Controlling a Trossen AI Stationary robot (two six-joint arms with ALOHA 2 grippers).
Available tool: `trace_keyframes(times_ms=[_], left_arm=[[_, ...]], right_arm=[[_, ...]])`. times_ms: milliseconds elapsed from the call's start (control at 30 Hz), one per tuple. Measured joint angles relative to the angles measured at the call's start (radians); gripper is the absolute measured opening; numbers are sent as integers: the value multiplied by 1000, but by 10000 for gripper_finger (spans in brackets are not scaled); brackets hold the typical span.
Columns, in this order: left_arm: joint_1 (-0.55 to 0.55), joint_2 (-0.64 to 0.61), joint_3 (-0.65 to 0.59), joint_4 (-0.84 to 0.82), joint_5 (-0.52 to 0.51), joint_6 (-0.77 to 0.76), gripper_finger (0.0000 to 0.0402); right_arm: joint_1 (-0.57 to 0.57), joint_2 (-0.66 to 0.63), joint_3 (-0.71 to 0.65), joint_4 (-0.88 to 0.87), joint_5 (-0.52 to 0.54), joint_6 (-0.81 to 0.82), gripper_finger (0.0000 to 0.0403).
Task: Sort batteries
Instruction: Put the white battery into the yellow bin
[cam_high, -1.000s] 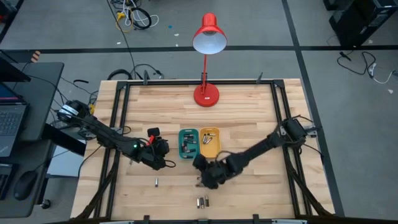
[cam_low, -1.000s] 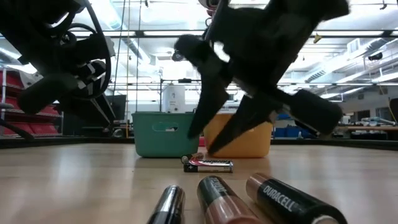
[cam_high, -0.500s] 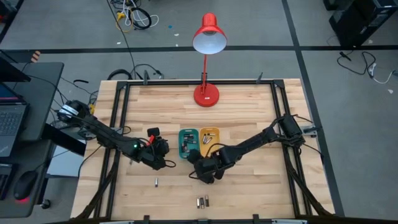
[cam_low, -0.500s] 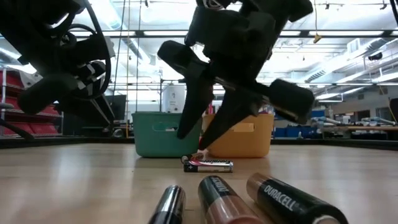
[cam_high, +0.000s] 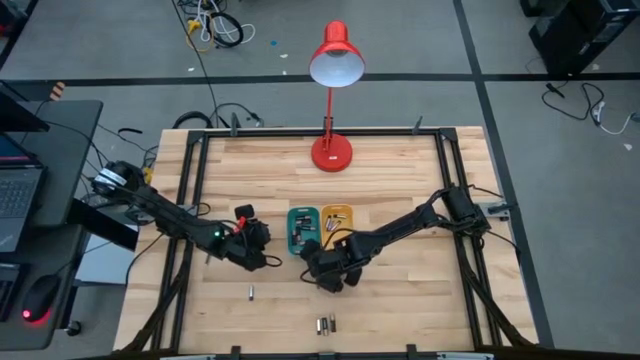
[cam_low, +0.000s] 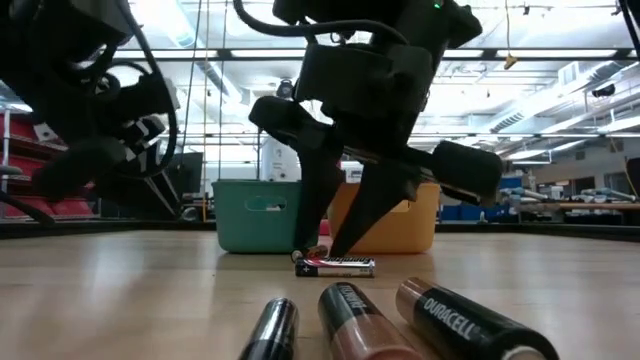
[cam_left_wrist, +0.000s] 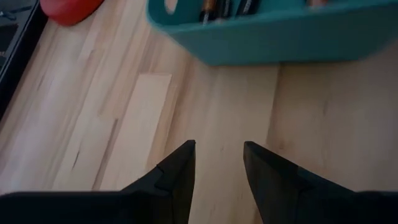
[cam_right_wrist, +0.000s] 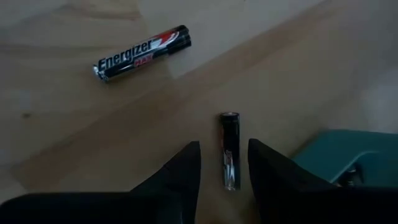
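My right gripper (cam_high: 316, 266) (cam_right_wrist: 222, 144) is open, pointing down at the table just in front of the teal tray (cam_high: 303, 232). A small dark battery (cam_right_wrist: 229, 134) lies on the wood between its fingertips, with a gap on either side. A black Energizer battery (cam_right_wrist: 142, 53) (cam_low: 335, 266) lies close by. My left gripper (cam_high: 255, 240) (cam_left_wrist: 217, 163) is open and empty, to the left of the teal tray (cam_left_wrist: 261, 31), which holds several batteries. The orange tray (cam_high: 337, 228) stands to the right of the teal one.
Three larger batteries (cam_low: 400, 320) lie near the table's front edge (cam_high: 325, 325). A single small battery (cam_high: 252, 293) lies front left. A red desk lamp (cam_high: 332, 152) stands at the far middle. Bare wood lies on both sides of the trays.
My right gripper has moved toward the table's left and far side, up to the front of the teal tray, and has come down until its fingertips stand at the table around the small battery. The batteries have stayed where they were.
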Motion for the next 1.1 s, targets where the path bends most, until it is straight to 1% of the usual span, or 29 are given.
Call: trace_keyframes(times_ms=[133, 233, 300, 367, 500, 633, 867, 933, 1100], left_arm=[[0, -1, -29, 29, 1, -13, 152], [0, 0, -35, 28, 1, -17, 152], [0, -1, -35, 33, 0, -12, 152], [0, -1, -35, 34, 0, 5, 152], [0, -1, -35, 48, 0, 14, 152], [0, -1, -35, 50, -1, 41, 152], [0, -1, -35, 52, -7, 62, 152], [0, -1, -35, 52, -14, 62, 152], [0, -1, -35, 77, -17, 62, 152]], right_arm=[[-19, 0, 0, -6, -68, 26, 110], [-35, 1, 1, -18, -124, 65, 88], [-50, 2, 1, -31, -194, 102, 72], [-62, 2, 1, -40, -234, 139, 56], [-62, 2, 2, -47, -238, 174, 29], [-50, 2, 2, -51, -234, 190, 15], [-15, -4, 2, -33, -236, 245, 13], [-4, 0, 23, -43, -262, 265, 13], [24, 0, 94, -95, -265, 308, 13]])
